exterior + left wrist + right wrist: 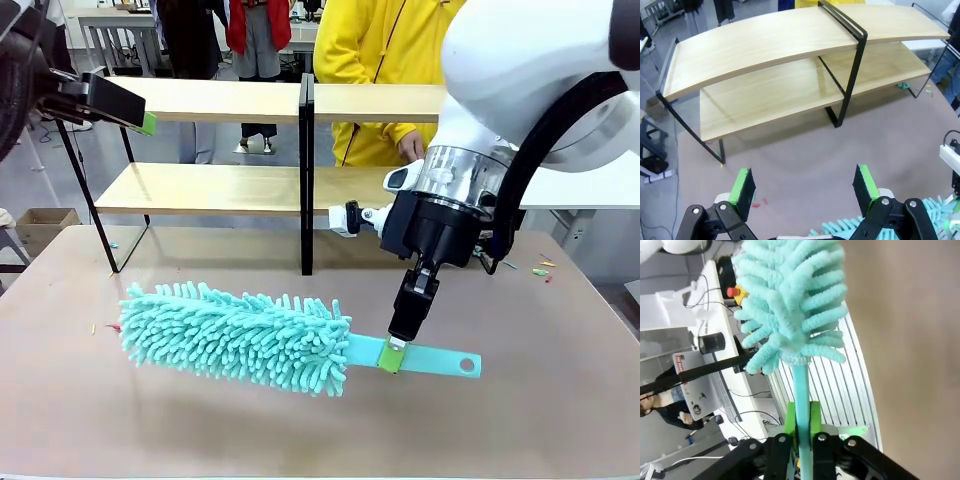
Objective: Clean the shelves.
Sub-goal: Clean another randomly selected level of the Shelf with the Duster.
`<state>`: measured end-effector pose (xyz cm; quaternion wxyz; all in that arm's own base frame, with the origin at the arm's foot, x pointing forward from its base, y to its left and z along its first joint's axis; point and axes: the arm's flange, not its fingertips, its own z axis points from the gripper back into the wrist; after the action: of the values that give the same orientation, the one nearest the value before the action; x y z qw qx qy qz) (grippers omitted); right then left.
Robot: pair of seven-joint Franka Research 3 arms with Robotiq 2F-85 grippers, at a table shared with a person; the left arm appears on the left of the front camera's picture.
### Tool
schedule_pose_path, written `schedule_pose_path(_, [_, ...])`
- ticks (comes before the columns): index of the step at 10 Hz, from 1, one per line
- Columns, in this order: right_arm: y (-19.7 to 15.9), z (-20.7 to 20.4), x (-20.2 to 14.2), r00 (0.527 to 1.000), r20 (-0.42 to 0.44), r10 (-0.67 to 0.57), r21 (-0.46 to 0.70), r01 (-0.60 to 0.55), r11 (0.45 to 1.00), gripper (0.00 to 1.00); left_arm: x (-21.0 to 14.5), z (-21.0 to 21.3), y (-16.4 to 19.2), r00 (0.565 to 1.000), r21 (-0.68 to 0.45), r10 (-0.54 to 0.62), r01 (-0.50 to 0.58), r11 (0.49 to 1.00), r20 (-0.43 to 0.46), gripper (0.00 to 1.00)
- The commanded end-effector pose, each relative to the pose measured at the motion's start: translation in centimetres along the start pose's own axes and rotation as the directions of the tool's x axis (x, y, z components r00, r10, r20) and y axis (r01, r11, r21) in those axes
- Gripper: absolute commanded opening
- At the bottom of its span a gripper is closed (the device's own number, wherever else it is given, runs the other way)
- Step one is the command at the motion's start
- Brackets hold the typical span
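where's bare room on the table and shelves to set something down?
Both boards of the shelves look bare. The tabletop is free along the near edge and between the shelves and the duster. Crowded at right, where the right gripper clamps the duster's handle.

The scene is viewed by the front camera across the table [560, 420] towards the shelves [230, 100]. From the left wrist, the shelves [790, 40] are seen from above and farther back. By the right wrist camera, the teal duster [795, 300] is viewed at close range; it is shared with the front view [240, 335].
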<state>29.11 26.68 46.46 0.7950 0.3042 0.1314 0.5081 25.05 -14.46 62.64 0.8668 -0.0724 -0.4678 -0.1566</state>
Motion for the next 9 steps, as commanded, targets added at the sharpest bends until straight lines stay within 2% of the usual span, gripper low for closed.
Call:
schedule_pose_path(1, [-1.3,2.5,-1.0,0.998,0.066,-0.016,0.034,0.014,0.999,0.12,0.0,0.0,0.1,1.0,0.006,0.002,-0.002,1.0,0.001,1.0])
schedule_pose_path(3, [0.4,5.7,-5.6,0.994,0.11,-0.023,0.002,0.023,1.0,0.12,0.0,0.0,0.1,1.0,0.006,0.002,-0.002,1.0,0.001,1.0])
schedule_pose_path(5, [2.2,11.1,-13.3,0.977,0.197,-0.087,-0.042,0.097,0.994,0.12,0.0,0.0,0.1,1.0,0.006,0.002,-0.002,1.0,0.001,1.0])
schedule_pose_path(6, [3.1,13.7,-17.1,0.955,0.28,-0.096,-0.036,0.11,0.993,0.12,0.0,0.0,0.1,1.0,0.006,0.002,-0.002,1.0,0.001,1.0])
schedule_pose_path(7, [4.3,16.3,-20.5,0.892,0.449,-0.062,-0.041,0.089,0.995,0.12,0.0,0.0,0.1,1.0,0.006,0.002,-0.002,1.0,0.001,1.0])
schedule_pose_path(8, [5.5,18.7,-23.6,0.793,0.609,0.012,-0.078,0.045,0.996,0.12,0.0,0.0,0.1,1.0,0.006,0.002,-0.002,1.0,0.001,1.0])
schedule_pose_path(9, [6.4,21.3,-26.6,0.706,0.704,0.069,-0.129,0.032,0.991,0.12,0.0,0.0,0.1,1.0,0.006,0.002,-0.002,1.0,0.001,1.0])
